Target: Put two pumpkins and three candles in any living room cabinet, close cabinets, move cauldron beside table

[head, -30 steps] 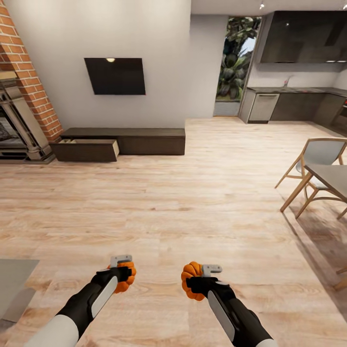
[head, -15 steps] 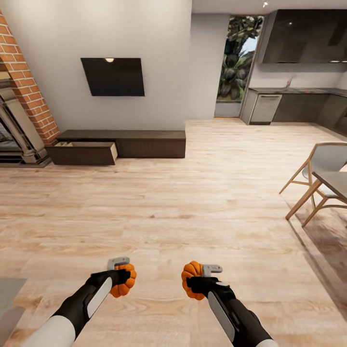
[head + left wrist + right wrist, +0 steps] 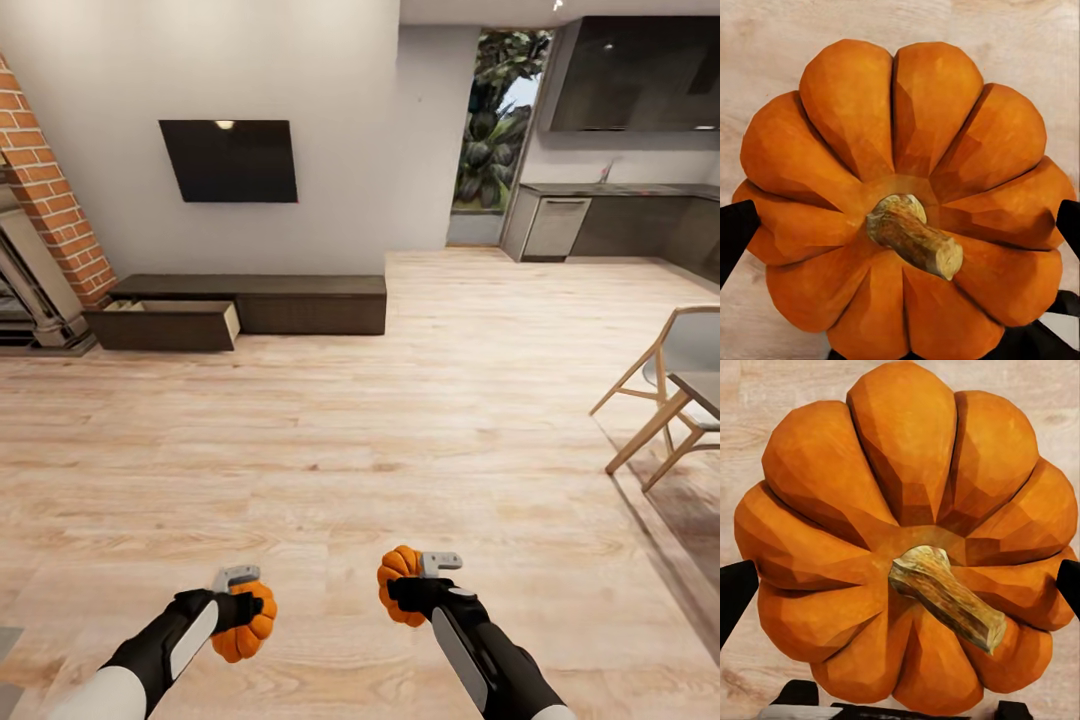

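Note:
Two orange ribbed pumpkins are carried low over the wooden floor. My left gripper [image 3: 240, 610] is shut on one pumpkin [image 3: 246, 628], seen stem-up in the left wrist view as pumpkin [image 3: 900, 150] between the black fingertips [image 3: 735, 236]. My right gripper [image 3: 405, 588] is shut on the other pumpkin [image 3: 397, 575], pumpkin [image 3: 907, 487] in the right wrist view. The long dark-brown cabinet [image 3: 300, 300] stands far ahead against the wall, its left drawer [image 3: 165, 322] pulled open. Candles and cauldron are out of view.
A black TV [image 3: 228, 160] hangs above the cabinet. A brick fireplace [image 3: 45, 230] is at the far left. A wooden chair [image 3: 665, 385] and a dining table corner [image 3: 705, 385] stand at the right. The kitchen counter [image 3: 610, 215] lies at the back right.
The camera has moved, bringing the room slightly nearer. My left gripper with its pumpkin has dropped lower and closer to me; the right one holds its place.

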`<state>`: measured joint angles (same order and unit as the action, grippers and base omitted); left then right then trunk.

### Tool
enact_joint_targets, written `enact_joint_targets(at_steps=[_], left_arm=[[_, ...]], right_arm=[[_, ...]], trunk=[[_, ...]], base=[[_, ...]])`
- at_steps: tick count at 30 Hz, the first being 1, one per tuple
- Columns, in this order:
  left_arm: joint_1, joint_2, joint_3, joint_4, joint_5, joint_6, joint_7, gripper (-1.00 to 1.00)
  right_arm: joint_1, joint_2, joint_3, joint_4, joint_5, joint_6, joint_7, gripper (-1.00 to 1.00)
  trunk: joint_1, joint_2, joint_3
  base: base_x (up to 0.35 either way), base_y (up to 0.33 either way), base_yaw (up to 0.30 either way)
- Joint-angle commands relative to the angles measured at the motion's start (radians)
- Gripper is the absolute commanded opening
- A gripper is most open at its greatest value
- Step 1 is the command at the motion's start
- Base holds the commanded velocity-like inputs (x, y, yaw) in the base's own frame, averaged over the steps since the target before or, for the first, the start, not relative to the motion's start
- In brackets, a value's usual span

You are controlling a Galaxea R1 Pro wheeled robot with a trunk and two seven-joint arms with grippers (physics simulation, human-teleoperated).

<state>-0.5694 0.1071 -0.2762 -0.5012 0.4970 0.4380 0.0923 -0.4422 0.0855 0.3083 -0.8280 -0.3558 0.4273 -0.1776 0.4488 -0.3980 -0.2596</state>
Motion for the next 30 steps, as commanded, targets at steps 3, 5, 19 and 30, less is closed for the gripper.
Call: enact_joint_targets(at_steps=[3, 5, 19, 30], left_arm=[[-0.001, 0.009, -0.008, 0.010, 0.028, 0.004, -0.005, -1.00], [-0.001, 0.010, -0.008, 0.012, 0.034, 0.004, -0.007, -1.00], [-0.001, 0.014, -0.008, 0.015, 0.040, 0.001, 0.004, -1.00], [0.000, 0.016, -0.008, 0.014, 0.040, -0.001, 0.007, -1.00]], right_arm=[[-0.001, 0.000, 0.004, 0.005, -0.010, 0.002, -0.008, -1.00], [-0.001, 0.000, 0.004, 0.006, -0.010, 0.002, -0.008, -1.00], [-0.001, 0.006, 0.006, 0.006, -0.009, 0.004, -0.014, -1.00], [-0.001, 0.008, 0.006, 0.007, -0.011, 0.005, -0.022, -1.00]], trunk=[[0.001, -0.002, -0.002], [0.001, -0.002, -0.002], [0.001, -0.002, -0.005], [0.001, -0.002, -0.019]], base=[[0.335, 0.000, 0.000], [0.336, 0.000, 0.000], [0.335, 0.000, 0.018], [0.336, 0.000, 0.170]])
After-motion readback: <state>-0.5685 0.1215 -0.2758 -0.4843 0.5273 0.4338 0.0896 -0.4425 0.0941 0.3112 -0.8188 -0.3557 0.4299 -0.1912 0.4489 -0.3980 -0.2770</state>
